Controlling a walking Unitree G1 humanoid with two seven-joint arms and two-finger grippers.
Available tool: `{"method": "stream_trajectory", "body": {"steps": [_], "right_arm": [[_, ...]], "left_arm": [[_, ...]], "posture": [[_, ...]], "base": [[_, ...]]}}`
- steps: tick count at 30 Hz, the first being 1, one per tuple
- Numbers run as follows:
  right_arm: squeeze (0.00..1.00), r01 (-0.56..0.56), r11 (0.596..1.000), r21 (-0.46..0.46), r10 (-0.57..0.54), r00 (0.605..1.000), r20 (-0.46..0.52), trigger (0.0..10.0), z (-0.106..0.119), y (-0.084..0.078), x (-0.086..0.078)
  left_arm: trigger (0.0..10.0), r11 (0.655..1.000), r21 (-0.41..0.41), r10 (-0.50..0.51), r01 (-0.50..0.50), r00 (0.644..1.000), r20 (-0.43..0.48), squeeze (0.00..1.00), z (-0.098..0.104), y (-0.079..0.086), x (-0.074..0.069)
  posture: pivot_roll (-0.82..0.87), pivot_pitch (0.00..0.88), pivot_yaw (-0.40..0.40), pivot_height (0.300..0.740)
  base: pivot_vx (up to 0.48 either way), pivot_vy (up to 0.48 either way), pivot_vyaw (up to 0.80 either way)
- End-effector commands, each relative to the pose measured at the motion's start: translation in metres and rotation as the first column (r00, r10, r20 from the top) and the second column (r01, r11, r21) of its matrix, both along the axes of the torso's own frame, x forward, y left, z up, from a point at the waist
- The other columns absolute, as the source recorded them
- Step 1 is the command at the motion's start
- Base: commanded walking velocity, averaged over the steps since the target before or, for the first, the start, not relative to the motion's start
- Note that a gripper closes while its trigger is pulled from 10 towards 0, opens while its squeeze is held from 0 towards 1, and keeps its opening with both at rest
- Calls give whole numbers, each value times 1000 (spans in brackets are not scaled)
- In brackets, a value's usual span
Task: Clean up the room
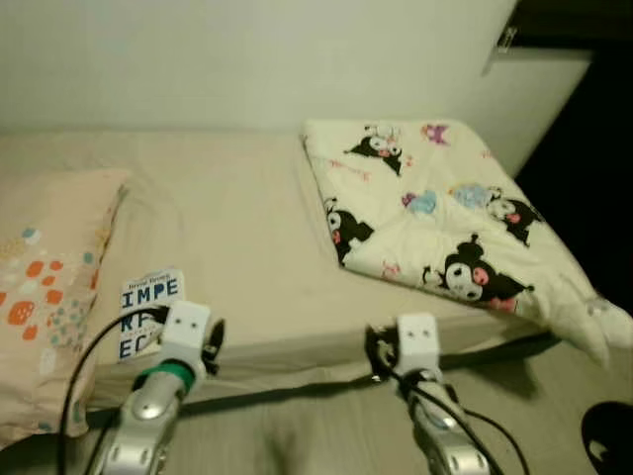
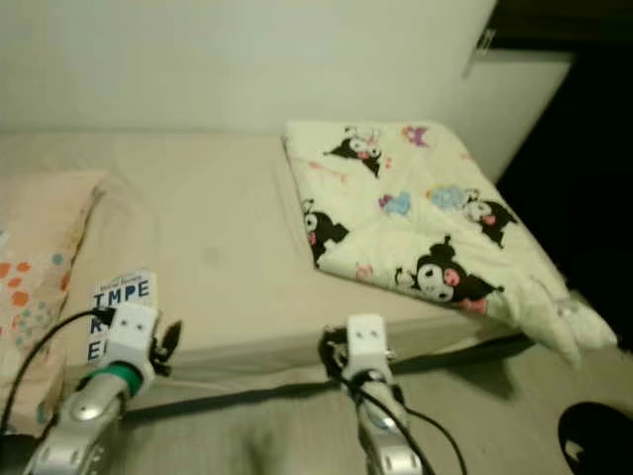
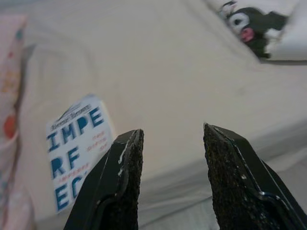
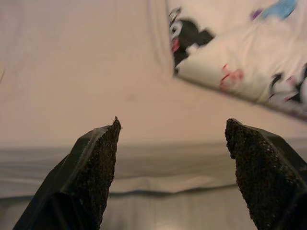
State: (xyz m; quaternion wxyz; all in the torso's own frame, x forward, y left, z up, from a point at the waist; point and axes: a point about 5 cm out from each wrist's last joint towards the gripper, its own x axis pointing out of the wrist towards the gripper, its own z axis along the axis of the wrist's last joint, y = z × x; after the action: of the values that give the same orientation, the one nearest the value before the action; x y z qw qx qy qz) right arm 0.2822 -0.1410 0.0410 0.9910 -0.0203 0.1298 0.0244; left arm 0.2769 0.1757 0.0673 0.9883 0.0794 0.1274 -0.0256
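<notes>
A bed (image 1: 227, 228) with a beige sheet ran along a white wall (image 1: 247, 59). A folded cartoon-print blanket (image 1: 435, 213) lay at its right end, reaching the front edge. A patterned pillow (image 1: 45, 297) sat at the left end, and a white book with blue lettering (image 1: 148, 312) lay just beside it near the front edge. The left gripper (image 3: 170, 158) hovered at that edge by the book, fingers moderately apart. The right gripper (image 4: 172, 158) hovered at the front edge, spread wide, both empty.
</notes>
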Motion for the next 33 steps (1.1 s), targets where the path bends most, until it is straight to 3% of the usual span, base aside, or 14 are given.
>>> {"method": "stream_trajectory", "body": {"steps": [1,19,33], "right_arm": [[0,31,999,22,-30,999,-16,10000,-2,-5,-1],[0,29,999,20,-29,999,-20,10000,-3,-5,0],[0,37,999,28,-37,999,-21,10000,-4,-5,0]], "left_arm": [[10000,1000,-7,-11,11,1000,-19,0,-3,-3,-3],[10000,1000,3,-12,12,1000,-19,0,-3,-2,-1],[10000,999,39,0,-1,1000,7,0,0,-1,2]], "posture": [[64,0,-4,740],[66,0,-2,740],[66,0,5,740]], "base": [[326,0,0],[307,0,0],[0,0,0]]}}
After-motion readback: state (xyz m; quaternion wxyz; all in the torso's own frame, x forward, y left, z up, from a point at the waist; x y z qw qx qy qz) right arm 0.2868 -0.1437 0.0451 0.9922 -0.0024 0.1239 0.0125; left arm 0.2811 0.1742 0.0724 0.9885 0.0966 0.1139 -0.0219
